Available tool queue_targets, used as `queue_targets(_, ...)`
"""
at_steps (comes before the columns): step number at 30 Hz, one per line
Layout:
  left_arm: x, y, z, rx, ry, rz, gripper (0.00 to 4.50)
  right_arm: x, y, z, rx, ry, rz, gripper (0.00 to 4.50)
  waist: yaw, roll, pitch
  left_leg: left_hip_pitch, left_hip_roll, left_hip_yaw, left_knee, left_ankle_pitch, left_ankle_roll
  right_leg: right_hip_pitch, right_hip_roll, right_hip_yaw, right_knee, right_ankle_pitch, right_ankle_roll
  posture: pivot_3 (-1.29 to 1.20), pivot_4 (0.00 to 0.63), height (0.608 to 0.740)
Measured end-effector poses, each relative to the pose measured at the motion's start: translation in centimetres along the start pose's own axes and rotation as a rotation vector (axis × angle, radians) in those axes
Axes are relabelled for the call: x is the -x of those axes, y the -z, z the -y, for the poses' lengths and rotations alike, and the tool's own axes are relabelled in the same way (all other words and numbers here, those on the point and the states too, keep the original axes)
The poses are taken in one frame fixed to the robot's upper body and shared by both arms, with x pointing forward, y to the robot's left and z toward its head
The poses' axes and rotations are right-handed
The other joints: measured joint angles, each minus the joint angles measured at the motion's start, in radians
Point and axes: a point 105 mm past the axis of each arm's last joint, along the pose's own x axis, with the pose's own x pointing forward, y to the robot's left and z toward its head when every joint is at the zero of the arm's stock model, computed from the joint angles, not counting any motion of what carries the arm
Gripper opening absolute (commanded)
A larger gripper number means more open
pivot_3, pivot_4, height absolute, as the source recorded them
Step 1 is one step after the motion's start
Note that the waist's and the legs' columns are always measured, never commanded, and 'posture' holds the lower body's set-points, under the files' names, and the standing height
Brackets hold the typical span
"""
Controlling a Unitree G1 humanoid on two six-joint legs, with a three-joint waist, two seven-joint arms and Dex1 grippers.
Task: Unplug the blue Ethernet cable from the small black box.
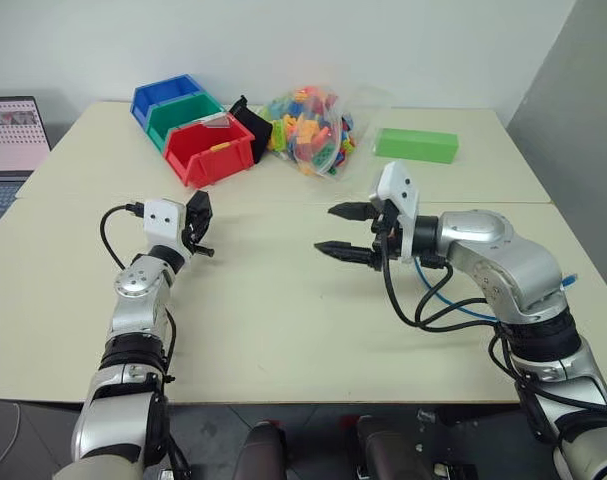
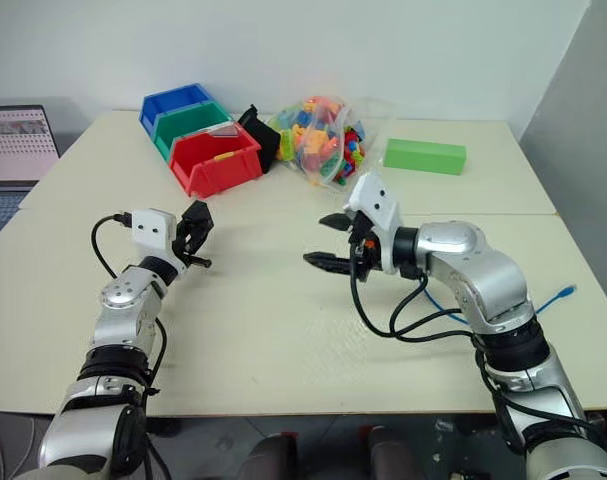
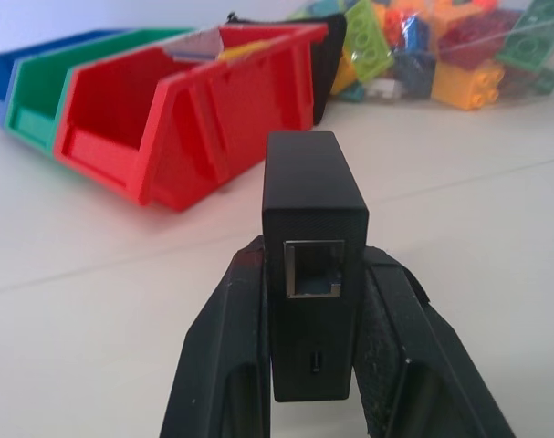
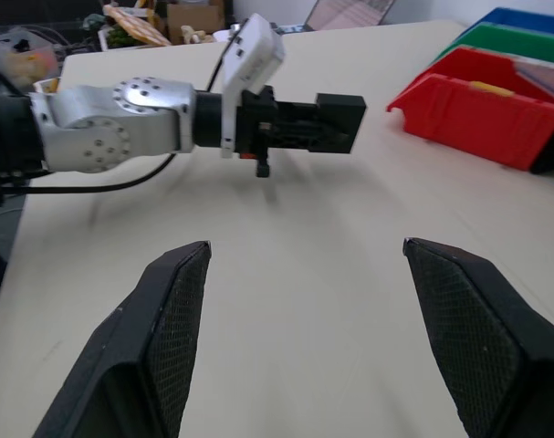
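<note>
Left gripper (image 3: 315, 365) is pinching the small black box (image 3: 313, 219), its port showing empty. Right gripper (image 4: 304, 328) is hanging spread and empty; the blue Ethernet cable (image 2: 558, 297) is lying behind it. Risk: a weak pinch dropping the box.

Small black box (image 4: 339, 121) between left fingers (image 4: 290, 123)

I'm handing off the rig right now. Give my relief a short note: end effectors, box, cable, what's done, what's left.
Left end effector: shut on the box, held above the table; its port is empty.
Right end effector: open, holding nothing, pointing toward the left one.
Cable: lying on the table behind the right arm, a plug near the table's right edge.
Done: cable is out of the box.
Left: probably just setting the box down and pulling the arms back.
</note>
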Motion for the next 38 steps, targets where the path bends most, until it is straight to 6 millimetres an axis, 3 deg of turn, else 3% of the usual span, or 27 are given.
queue_targets(1, 0.0, 0.7, 0.3, 0.015, 0.007, -0.015, 1.51, -0.1, 0.1, -0.1, -0.009, -0.002, -0.007, 3.62, 0.001, 0.000, 0.000, 0.000, 0.000, 0.000, 0.000, 0.000, 0.000, 0.000, 0.000, 0.000, 0.000, 0.000, 0.000, 0.00, 0.150, 0.740)
queue_targets(4, 0.3, 2.1, 0.8, 0.069, 0.031, -0.046, 2.10, -0.1, 0.3, 0.1, -0.024, 0.017, -0.019, 3.62, 0.001, 0.000, 0.000, 0.000, 0.000, 0.000, 0.000, 0.000, 0.000, 0.000, 0.000, -0.001, 0.000, 0.000, 0.000, 0.00, 0.150, 0.740)
queue_targets(9, 0.5, 2.1, 0.9, 0.087, 0.055, -0.040, 3.30, -0.1, 0.5, 0.3, -0.033, 0.034, -0.028, 3.62, 0.001, 0.000, 0.000, 0.000, 0.000, 0.000, 0.000, 0.000, 0.000, 0.000, 0.000, 0.000, 0.000, 0.000, 0.000, 0.00, 0.150, 0.740)
queue_targets(13, 1.9, 2.2, 1.1, 0.060, 0.084, -0.039, 4.24, 0.0, 0.7, -0.1, -0.034, 0.036, -0.033, 3.62, -0.004, 0.000, 0.000, 0.000, 0.001, 0.000, -0.001, 0.000, 0.000, 0.000, 0.000, 0.000, 0.000, 0.000, 0.000, 0.00, 0.150, 0.740)
queue_targets(18, 6.7, 2.6, 0.4, -0.001, 0.139, -0.179, 4.24, 0.7, 2.9, -0.9, -0.085, 0.072, -0.057, 3.62, -0.016, 0.000, 0.000, 0.001, 0.002, -0.001, -0.001, 0.000, 0.000, 0.000, 0.000, 0.003, 0.000, 0.000, 0.000, 0.00, 0.150, 0.740)
queue_targets(22, 9.8, 1.0, -0.1, -0.057, 0.232, -0.263, 4.24, 2.5, 4.8, -1.0, -0.110, 0.116, -0.076, 3.62, -0.014, -0.001, 0.000, 0.001, 0.001, -0.002, -0.001, 0.000, 0.000, 0.000, 0.000, 0.003, 0.000, -0.003, 0.004, 0.00, 0.150, 0.740)
queue_targets(28, 11.1, -3.8, -1.7, -0.128, 0.299, -0.238, 4.24, 5.7, 5.5, -0.2, -0.105, 0.159, -0.090, 3.62, -0.012, -0.001, 0.000, 0.002, 0.001, 0.000, -0.001, 0.000, 0.000, 0.001, 0.000, 0.003, 0.000, -0.003, 0.005, 0.00, 0.150, 0.740)
queue_targets(33, 12.2, -6.6, -2.4, -0.182, 0.366, -0.250, 4.24, 9.3, 5.6, 2.0, -0.115, 0.240, -0.127, 3.62, -0.015, -0.001, 0.001, 0.002, 0.001, 0.000, -0.002, 0.000, 0.000, 0.000, 0.000, 0.003, -0.001, -0.004, 0.004, 0.00, 0.150, 0.740)
queue_targets(38, 12.3, -7.0, -1.9, -0.166, 0.391, -0.253, 4.24, 9.8, 5.8, 2.5, -0.126, 0.249, -0.124, 3.62, -0.016, -0.001, 0.001, 0.002, 0.002, 0.000, -0.002, 0.000, 0.000, 0.000, 0.000, 0.004, -0.001, -0.004, 0.004, 0.00, 0.150, 0.740)
